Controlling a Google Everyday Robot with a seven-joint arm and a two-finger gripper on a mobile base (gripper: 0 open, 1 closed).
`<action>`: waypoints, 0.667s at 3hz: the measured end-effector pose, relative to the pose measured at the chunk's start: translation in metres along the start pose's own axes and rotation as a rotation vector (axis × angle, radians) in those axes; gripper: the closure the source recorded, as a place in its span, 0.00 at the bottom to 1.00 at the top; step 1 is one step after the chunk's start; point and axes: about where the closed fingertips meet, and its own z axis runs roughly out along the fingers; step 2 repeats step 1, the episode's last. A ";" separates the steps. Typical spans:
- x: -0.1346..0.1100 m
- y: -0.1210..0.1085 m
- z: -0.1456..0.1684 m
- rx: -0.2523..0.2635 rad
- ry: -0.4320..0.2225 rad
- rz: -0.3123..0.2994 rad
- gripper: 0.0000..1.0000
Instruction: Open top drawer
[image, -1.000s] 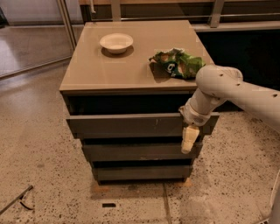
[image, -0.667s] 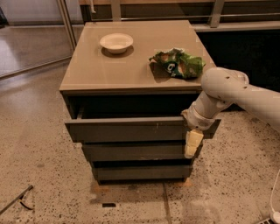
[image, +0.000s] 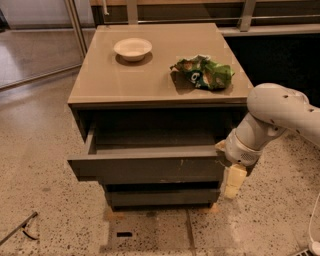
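The top drawer (image: 150, 167) sat well out from the cabinet (image: 150, 87), just below the tan top. To finish this step I'd pull straight back and level, because all the force was at the right end and it could rack sideways. The drawer itself had a flat, dark grey front with no handle, a shadowy inside, and small pale scratches right of centre. The gripper (image: 233, 184) hung at the front's right edge, pointing down. I honestly couldn't tell whether it was open or clamped.
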 end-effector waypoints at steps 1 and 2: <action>0.000 0.001 0.000 0.000 0.001 0.000 0.00; 0.000 0.001 0.000 0.000 0.001 0.000 0.00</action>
